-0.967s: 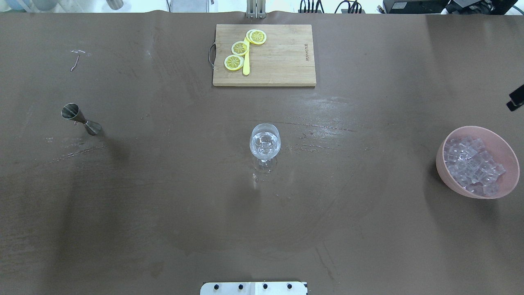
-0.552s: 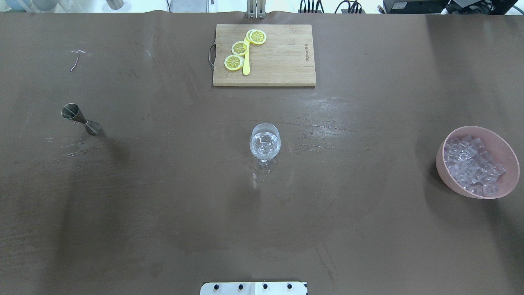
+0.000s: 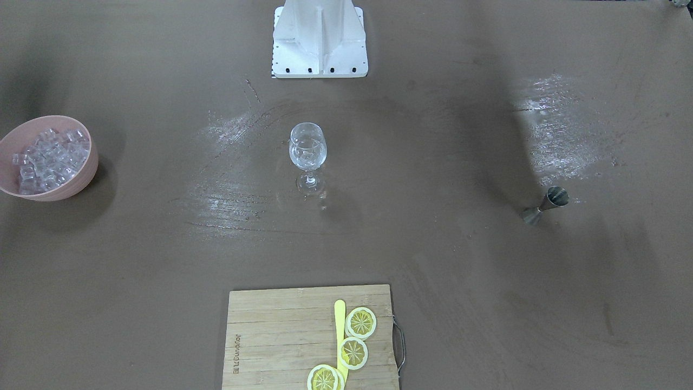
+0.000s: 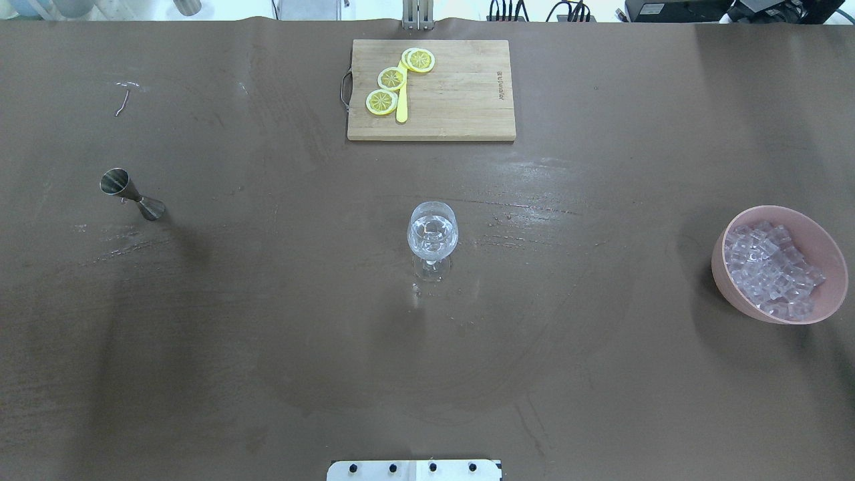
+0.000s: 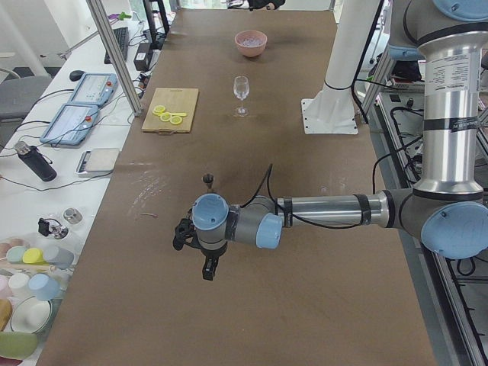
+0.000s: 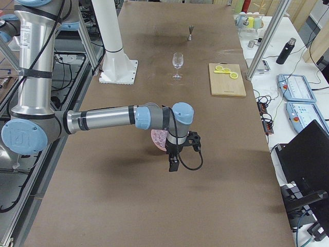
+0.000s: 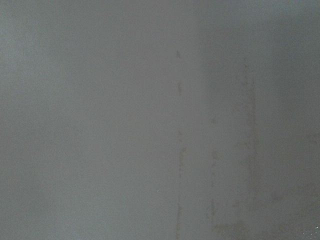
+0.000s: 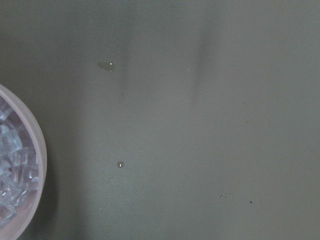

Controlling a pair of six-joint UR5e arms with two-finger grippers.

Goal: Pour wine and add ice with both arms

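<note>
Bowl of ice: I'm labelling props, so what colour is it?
The bowl is pale pink; the overhead exterior view shows it best.

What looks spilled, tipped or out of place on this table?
Only small things: a few clear drops lie on the table beside the pink bowl, probably meltwater or a splash. The wine glass and jigger stand upright.

We see a matt brown table cover [image 4: 267, 334], scuffed shiny around the clear, glossy glass [image 4: 432, 234]. At its three o'clock, glossy clear ice [image 4: 768, 270] fills a matt pink plastic bowl [image 4: 826, 244]. At nine stands a brushed metal measuring cup [image 4: 133, 195], and at twelve lies a grained pale wood board [image 4: 461, 93].
</note>
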